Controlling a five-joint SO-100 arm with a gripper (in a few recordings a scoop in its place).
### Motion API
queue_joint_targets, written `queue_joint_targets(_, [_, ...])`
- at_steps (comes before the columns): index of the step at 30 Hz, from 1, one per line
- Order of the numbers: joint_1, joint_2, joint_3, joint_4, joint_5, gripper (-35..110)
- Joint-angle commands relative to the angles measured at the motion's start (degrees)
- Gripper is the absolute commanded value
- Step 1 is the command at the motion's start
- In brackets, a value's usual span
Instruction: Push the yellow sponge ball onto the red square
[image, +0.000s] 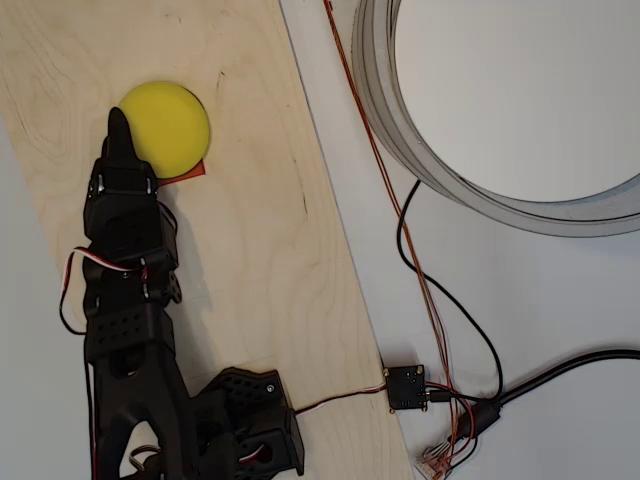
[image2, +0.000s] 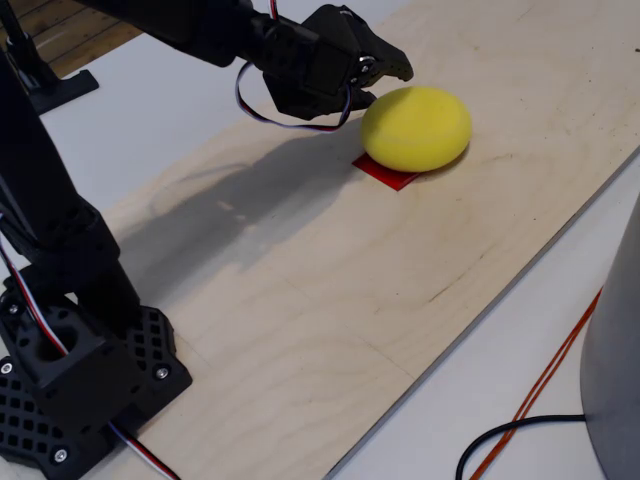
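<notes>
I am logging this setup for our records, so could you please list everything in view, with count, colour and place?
yellow sponge ball: one, bright yellow, on the board, resting on the red square.
red square: one, orange-red, flat on the board, mostly hidden under the ball.
wooden board: one, pale wood, lying on the white table.
white table: one, white, beneath everything.
large ring: one, grey, upper right in the overhead view.
cables: several, black and orange-red, right of the board.
small circuit box: one, black, at the board's right edge.
gripper: one, black, beside the ball, open.
</notes>
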Motion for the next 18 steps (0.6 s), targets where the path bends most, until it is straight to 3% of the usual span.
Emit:
queue_joint_targets(1, [1.1, 1.2, -0.1, -1.5, 0.4, 16])
queue_joint_targets(18, [-0.8, 9.8, 7.6, -1.5, 3.9, 17])
